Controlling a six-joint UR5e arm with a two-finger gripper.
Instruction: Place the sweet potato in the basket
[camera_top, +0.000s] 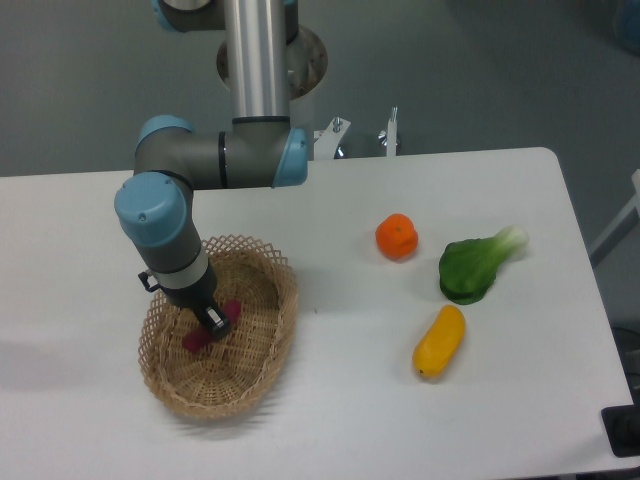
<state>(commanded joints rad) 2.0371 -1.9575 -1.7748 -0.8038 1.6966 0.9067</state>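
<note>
Inside the basket (262, 352), at the left of the worktop (330, 420), is the sweet potato (196, 339), a small dark magenta piece of which only 2 parts show: 1 end pointing toward the near-left and a smaller part toward the right by the gripper tip. It is still at the gripper's fingers, a little above the woven floor, with the gripper (212, 321) directly over its middle. The jaws are dark and seen from above and behind the wrist; whether they are clamped on the sweet potato or parted around it cannot be told from this view. The arm's grey forearm and light-blue joint caps rise from the basket toward the far side, where the upright silver column stands at the far edge of the worktop.

The basket is an oval of light tan wicker with a looped, scalloped rim, its long axis running from near-left to far-right. To the right, well apart from the basket, are 3 other pieces: an orange round fruit (397, 236) toward the far side, a green leafy vegetable (474, 267) with a pale stalk further right, and a yellow oblong vegetable (439, 342) nearer the front edge. None of the 3 touches another.
</note>
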